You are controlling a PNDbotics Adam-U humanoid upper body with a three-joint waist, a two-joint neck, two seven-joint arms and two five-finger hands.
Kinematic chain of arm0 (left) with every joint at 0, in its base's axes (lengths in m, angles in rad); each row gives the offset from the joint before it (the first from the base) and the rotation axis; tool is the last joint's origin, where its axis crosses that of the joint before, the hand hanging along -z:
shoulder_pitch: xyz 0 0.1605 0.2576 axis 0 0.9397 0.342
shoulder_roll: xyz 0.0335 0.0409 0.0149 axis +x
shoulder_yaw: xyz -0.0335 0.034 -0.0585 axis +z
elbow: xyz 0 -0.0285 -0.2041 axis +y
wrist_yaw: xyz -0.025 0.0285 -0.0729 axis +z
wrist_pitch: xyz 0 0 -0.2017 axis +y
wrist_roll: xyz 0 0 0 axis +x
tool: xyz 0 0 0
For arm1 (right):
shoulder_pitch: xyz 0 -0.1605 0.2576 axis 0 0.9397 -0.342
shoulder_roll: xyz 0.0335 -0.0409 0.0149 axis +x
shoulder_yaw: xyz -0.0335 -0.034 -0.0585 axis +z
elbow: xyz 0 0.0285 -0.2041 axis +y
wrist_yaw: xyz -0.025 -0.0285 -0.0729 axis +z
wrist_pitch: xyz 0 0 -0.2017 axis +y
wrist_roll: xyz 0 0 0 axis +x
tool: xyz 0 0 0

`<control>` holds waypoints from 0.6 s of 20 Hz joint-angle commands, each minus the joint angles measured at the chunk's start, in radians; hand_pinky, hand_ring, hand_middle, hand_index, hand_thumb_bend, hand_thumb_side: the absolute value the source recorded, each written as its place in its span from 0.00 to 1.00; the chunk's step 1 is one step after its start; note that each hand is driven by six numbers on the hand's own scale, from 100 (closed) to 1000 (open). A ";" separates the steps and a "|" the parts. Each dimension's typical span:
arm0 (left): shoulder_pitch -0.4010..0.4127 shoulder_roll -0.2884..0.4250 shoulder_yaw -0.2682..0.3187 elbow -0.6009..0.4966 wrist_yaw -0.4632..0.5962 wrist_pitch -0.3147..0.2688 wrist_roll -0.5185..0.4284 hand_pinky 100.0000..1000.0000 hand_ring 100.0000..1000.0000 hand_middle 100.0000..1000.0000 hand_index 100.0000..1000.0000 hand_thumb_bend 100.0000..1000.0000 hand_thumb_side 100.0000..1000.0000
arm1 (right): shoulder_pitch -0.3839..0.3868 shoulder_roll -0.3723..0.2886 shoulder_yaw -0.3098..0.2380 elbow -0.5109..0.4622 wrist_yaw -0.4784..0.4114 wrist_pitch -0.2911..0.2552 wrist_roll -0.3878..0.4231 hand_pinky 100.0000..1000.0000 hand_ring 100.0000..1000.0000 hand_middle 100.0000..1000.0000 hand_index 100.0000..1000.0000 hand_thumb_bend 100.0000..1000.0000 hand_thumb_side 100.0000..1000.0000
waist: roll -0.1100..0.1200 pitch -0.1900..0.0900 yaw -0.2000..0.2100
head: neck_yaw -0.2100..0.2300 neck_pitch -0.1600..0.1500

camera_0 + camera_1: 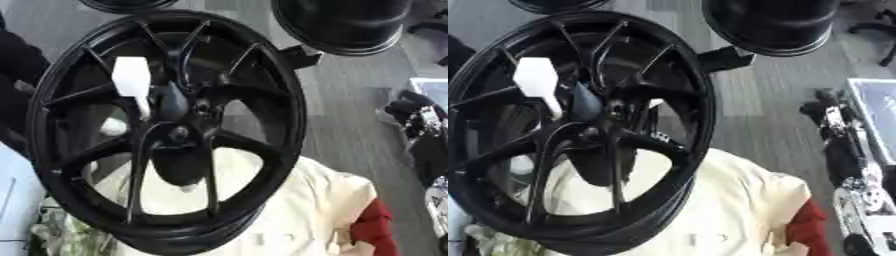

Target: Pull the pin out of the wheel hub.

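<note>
White pin [133,82] in black wheel hub [179,107], tip hidden.

This looks like a workshop or test area set up indoors. Black alloy wheels [166,130] stand about (a second rim [346,25] sits behind the first), over grey carpet flooring [350,100], with cream cloth [737,210] draped below.

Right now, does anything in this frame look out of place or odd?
The white pin sticks out of the black wheel hub, tilted against the spokes. The wheel rim leans on crumpled cream cloth. The right robot hand is visible.
</note>
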 commanded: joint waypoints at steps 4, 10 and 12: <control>-0.153 0.199 -0.126 -0.045 -0.027 0.100 -0.104 0.80 0.77 0.71 0.76 0.32 0.53 | 0.017 -0.041 -0.012 -0.032 0.014 -0.002 -0.008 0.97 0.74 0.61 0.78 0.00 0.59 | 0.009 -0.030 0.009 | -0.014 0.005; -0.300 0.366 -0.280 -0.077 -0.017 0.202 -0.207 0.80 0.77 0.73 0.79 0.33 0.58 | 0.018 -0.047 -0.004 -0.031 0.015 0.003 -0.007 0.97 0.74 0.61 0.78 0.00 0.59 | 0.014 -0.033 0.000 | -0.007 0.004; -0.328 0.414 -0.323 -0.080 0.005 0.223 -0.237 0.81 0.79 0.75 0.81 0.33 0.63 | 0.015 -0.049 0.000 -0.031 0.015 0.004 -0.004 0.97 0.74 0.61 0.78 0.00 0.59 | 0.016 -0.032 -0.011 | 0.003 0.004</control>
